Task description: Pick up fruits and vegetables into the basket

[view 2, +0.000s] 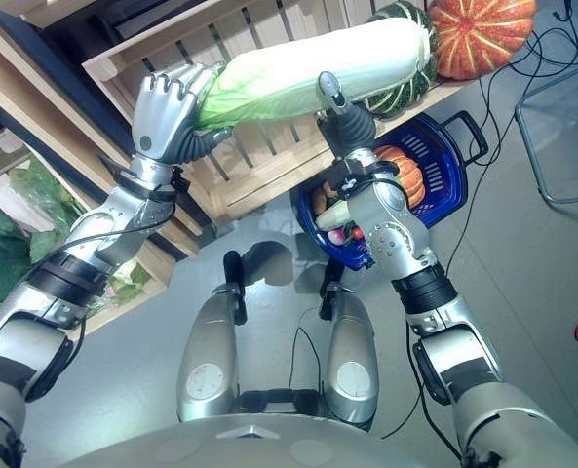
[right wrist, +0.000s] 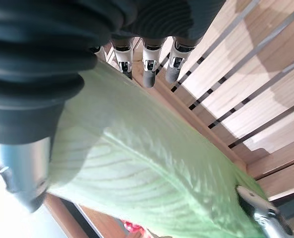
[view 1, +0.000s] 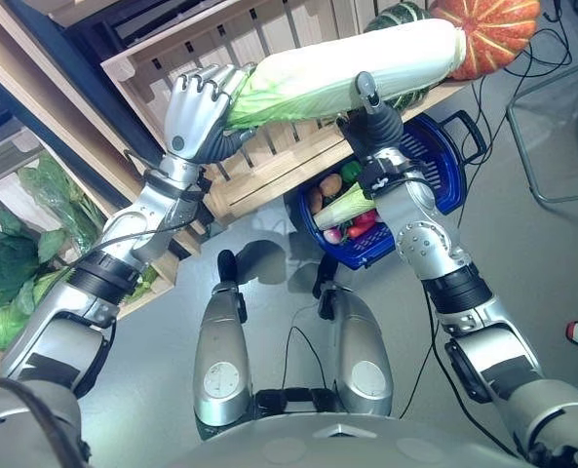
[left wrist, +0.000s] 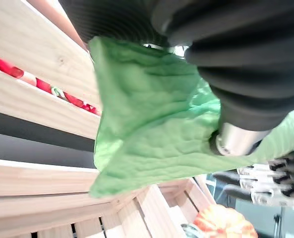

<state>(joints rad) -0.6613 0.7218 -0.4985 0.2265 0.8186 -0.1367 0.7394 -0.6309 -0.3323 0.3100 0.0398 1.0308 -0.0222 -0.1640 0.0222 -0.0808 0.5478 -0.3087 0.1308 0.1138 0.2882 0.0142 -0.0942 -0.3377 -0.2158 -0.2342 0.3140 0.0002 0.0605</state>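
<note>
Now we carry cabbage [view 1: 347, 73] lengthwise across frame top: left hand [view 1: 199, 112] curled round leafy end, right hand [view 1: 371, 117] straight-fingered beneath middle; basket [view 1: 440, 166] below right hand.

The left hand [left wrist: 246, 59] grips the green leafy end of a cabbage [left wrist: 151, 129] beside a wooden crate [left wrist: 32, 94], an orange pumpkin [left wrist: 223, 225] below.

Slatted wooden crates [view 1: 269, 161] stand on grey floor [view 1: 522, 253].
</note>
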